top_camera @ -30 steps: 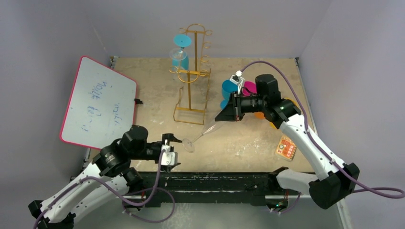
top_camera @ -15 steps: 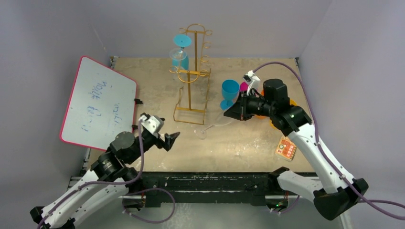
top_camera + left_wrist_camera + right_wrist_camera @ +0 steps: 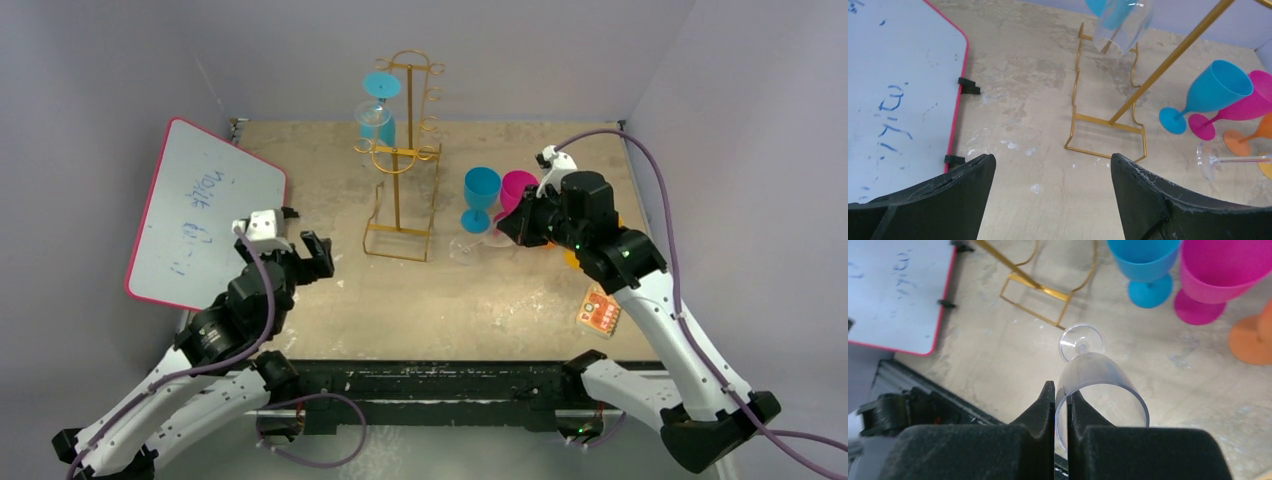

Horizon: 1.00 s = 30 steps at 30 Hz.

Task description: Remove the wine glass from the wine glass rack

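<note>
Reading from the near edge at 6 o'clock toward the far wall at 12 o'clock.

Showing the left gripper (image 3: 1053,160) at 8 o'clock, hovering over the table (image 3: 500,300) with fingers spread wide and gripping nothing. Showing the right gripper (image 3: 1061,392) at 3 o'clock, pinching the rim of 1 clear wine glass (image 3: 1098,375) between clenched fingers and tilting it foot-first toward the rack's base. Not telling whether the foot is touching the surface.

Judging the removal as done for this glass: hanging on no hook and sitting apart from the wine glass rack (image 3: 400,160). Judging the setting down and release as left to do, probably beside the blue glass (image 3: 481,190), pink glass (image 3: 518,188) and orange glass (image 3: 1253,335) standing upright at 2 o'clock.

Also showing 2 glasses upside down on the rack at 12 o'clock: a hanging clear glass (image 3: 372,118) and a hanging blue glass (image 3: 381,85).

Showing a scuffed beige surface flecked with white, a small orange card (image 3: 600,308) at 4 o'clock, a whiteboard (image 3: 205,215) with blue scribble leaning at 9 o'clock, and plain grey walls enclosing 3 sides.
</note>
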Each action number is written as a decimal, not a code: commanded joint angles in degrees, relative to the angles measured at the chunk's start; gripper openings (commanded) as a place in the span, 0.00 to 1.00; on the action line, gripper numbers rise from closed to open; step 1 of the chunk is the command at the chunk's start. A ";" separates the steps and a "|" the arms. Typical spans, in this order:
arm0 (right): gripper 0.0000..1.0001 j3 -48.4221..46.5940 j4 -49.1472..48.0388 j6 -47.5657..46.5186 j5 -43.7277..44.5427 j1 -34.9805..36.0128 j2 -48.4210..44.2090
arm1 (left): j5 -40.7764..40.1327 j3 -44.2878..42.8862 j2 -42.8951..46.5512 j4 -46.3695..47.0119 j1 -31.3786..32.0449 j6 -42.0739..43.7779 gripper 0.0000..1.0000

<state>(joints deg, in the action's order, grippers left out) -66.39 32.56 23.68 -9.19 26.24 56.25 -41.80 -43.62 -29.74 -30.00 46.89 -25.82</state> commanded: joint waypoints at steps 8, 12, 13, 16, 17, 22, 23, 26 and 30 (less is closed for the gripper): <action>0.00 -7.57 2.11 -5.57 17.39 0.22 7.64 | -12.15 -0.31 6.88 -8.00 -0.23 -10.22 0.89; 0.00 -8.28 1.71 -6.31 15.66 0.15 10.94 | -10.63 -0.35 5.27 -7.83 -0.22 -9.62 0.89; 0.00 -8.47 1.75 -6.51 15.12 0.24 11.70 | -10.81 -0.61 4.43 -8.14 -0.24 -9.67 0.89; 0.00 -8.82 2.01 -7.04 13.54 0.58 14.33 | -10.13 -0.87 1.83 -8.34 -0.31 -9.68 0.89; 0.00 -9.04 2.46 -7.11 14.03 1.17 15.39 | -10.14 -1.24 1.00 -8.65 -0.31 -9.68 0.89; 0.00 -9.33 1.94 -7.72 20.99 5.95 18.66 | -10.80 -2.24 -0.95 -9.91 -0.32 -10.16 0.89; 0.00 -9.41 1.49 -7.72 22.17 6.62 19.16 | -10.91 -2.19 -0.81 -9.89 -0.31 -10.23 0.89; 0.00 -10.55 1.55 -8.47 22.49 7.07 21.40 | -11.34 -1.85 0.17 -9.91 -0.31 -10.59 0.89; 0.00 -12.41 1.95 -9.00 22.88 7.12 24.67 | -11.46 -1.55 1.11 -9.73 -0.32 -10.65 0.89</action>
<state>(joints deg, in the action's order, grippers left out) -74.61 35.94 16.23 10.41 33.50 79.42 -51.72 -43.62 -29.69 -40.45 46.89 -35.46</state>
